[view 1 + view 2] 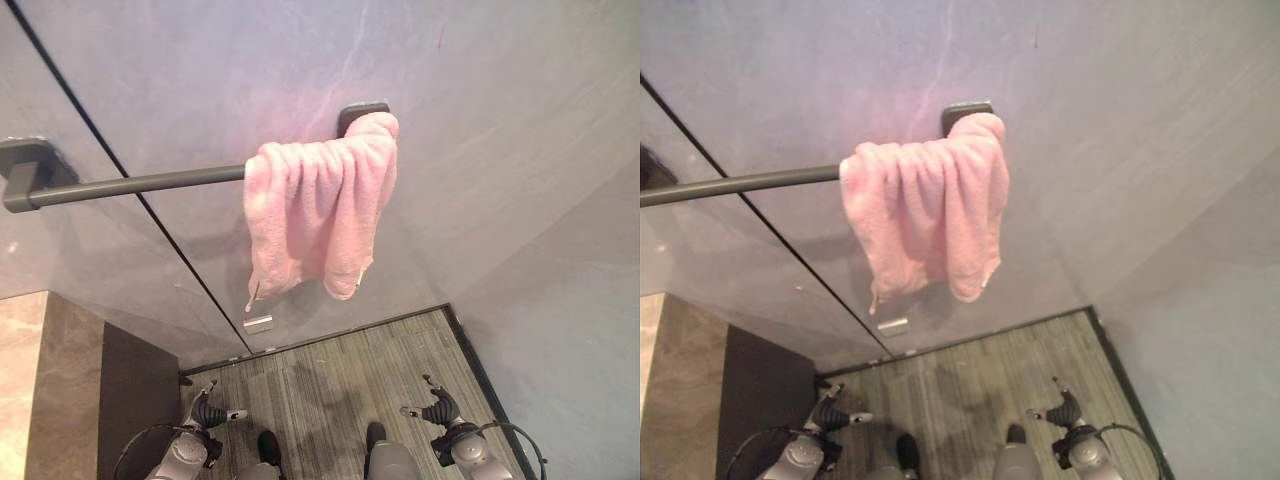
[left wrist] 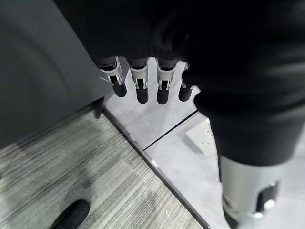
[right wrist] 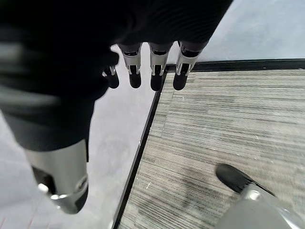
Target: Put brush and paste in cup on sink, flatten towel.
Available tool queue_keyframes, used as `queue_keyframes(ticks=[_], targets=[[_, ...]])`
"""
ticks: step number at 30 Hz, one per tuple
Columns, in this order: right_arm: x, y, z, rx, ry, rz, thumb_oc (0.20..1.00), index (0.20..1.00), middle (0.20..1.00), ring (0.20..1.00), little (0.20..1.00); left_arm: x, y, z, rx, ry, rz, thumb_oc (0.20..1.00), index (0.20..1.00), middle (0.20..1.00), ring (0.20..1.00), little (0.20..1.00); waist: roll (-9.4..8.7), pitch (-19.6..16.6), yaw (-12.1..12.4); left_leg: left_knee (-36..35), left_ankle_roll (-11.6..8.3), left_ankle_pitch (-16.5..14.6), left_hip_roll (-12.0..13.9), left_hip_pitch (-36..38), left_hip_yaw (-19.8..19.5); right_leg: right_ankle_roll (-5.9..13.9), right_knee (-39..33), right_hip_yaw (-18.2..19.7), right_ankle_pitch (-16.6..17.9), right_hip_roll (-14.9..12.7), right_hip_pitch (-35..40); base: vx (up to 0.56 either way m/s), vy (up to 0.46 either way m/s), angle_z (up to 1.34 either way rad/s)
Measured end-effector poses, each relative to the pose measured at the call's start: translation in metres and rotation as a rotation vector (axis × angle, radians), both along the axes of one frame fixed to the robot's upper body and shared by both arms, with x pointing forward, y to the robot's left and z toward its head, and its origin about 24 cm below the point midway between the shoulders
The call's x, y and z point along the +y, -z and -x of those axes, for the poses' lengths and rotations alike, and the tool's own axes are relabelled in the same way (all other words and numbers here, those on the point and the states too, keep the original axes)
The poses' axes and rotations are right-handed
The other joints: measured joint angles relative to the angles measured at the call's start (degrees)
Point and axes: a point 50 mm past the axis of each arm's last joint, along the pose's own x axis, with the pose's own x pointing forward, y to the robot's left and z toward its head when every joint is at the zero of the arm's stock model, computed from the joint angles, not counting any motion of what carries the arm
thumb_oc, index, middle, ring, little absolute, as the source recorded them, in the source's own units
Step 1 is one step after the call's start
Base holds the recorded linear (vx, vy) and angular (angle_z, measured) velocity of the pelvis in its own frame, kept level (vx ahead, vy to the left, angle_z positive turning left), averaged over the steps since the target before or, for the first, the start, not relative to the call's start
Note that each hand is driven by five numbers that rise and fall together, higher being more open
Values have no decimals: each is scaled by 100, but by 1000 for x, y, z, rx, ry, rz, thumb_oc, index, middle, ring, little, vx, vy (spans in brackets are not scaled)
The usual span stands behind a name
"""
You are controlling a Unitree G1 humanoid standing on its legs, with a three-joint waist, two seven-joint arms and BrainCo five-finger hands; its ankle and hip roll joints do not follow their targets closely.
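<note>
While it hangs gathered into tight folds, the pink towel (image 1: 318, 208) sits crowded at the right end of the dark towel bar (image 1: 140, 184), pressed up against the bar's right wall bracket (image 1: 362, 112). Most of the bar to its left is bare, running to the left bracket (image 1: 28, 166) on the far wall. By its look the towel is fluffy and soft, light, limp, with no stiffness of its own, so it should slide along the bar if drawn sideways, and it could also slip off if pulled downward too hard. A sensible place to take hold would be the left hanging edge, near the bar, drawing it leftward to open the folds, while the right edge is kept by the bracket.

Brush, paste and cup cannot be located from these views, so the towel seems to be the step in hand.

Both hands hang low, near the grey plank floor (image 1: 330, 380) and well apart from the towel. The left hand (image 2: 143, 81) has its fingers (image 2: 138, 83) straight and relaxed, grasping nothing. The right hand (image 3: 152, 67) likewise has loose, extended fingers (image 3: 156, 71) and is empty. A small pale wall plate (image 1: 257, 324) sits low below the towel.
</note>
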Motion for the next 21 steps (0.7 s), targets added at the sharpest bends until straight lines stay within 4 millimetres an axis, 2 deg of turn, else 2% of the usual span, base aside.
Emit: queue_keyframes(ticks=[1,2,4,6,8,10,12,15,17,21], targets=[[1,2,2,10,-7,0,1000,1000,1000,1000,1000,0,-1,-1,-9,-3,0,1000,1000,1000,1000,1000,-60,-6,49,-29,-52,24,-5,26,-51,21,-78,-63,-144,-11,88,33,-222,43],[0,2,2,17,-18,9,1000,1000,1000,1000,1000,-6,-5,-6,-47,4,19,1000,1000,1000,1000,1000,3,-35,131,-8,-149,43,141,-37,-93,-80,-336,-164,-119,177,206,43,-163,25],[-6,-8,-11,-34,-30,25,1000,1000,1000,1000,1000,-13,-9,-4,-90,23,47,1000,1000,1000,1000,1000,109,-75,217,-29,-266,102,409,-100,-141,-209,-577,-299,-61,452,277,54,-192,11],[-22,-25,-22,-114,6,27,1000,1000,1000,1000,1000,-18,-16,-6,-139,41,73,1000,1000,1000,1000,1000,200,-82,202,-32,-348,157,563,-144,-321,-277,-584,-455,-80,621,356,13,-146,29],[-38,-40,-31,-188,62,13,1000,1000,1000,1000,1000,-20,-22,-8,-177,53,87,1000,1000,1000,1000,1000,212,-92,223,-36,-385,180,640,-143,-429,-323,-585,-566,-137,703,443,1,-101,30],[-50,-59,-37,-279,101,-37,1000,1000,1000,1000,1000,-19,-33,-12,-229,83,90,1000,1000,1000,1000,1000,215,-102,222,-83,-423,194,666,-159,-545,-333,-587,-649,-174,734,459,18,-66,21],[-55,-70,-42,-335,117,-70,1000,1000,1000,1000,1000,-14,-40,-15,-260,98,85,1000,1000,1000,1000,1000,203,-110,229,-105,-446,209,666,-165,-567,-315,-588,-677,-190,735,461,35,-44,11],[-52,-91,-51,-432,84,-127,1000,1000,1000,1000,1000,-1,-59,-19,-328,115,59,1000,1000,1000,1000,1000,198,-118,269,-112,-447,210,640,-174,-598,-314,-616,-743,-190,712,476,20,-10,7],[-52,-93,-52,-439,81,-142,1000,1000,1000,1000,1000,4,-64,-22,-351,117,50,1000,1000,1000,1000,1000,205,-128,287,-113,-448,211,624,-168,-666,-311,-608,-803,-192,684,530,17,2,17],[-58,-117,-63,-525,51,-138,1000,1000,1000,1000,1000,8,-87,-31,-469,63,117,1000,1000,1000,1000,1000,231,-160,362,-115,-445,208,566,-179,-687,-282,-621,-820,-212,621,539,6,2,6]])
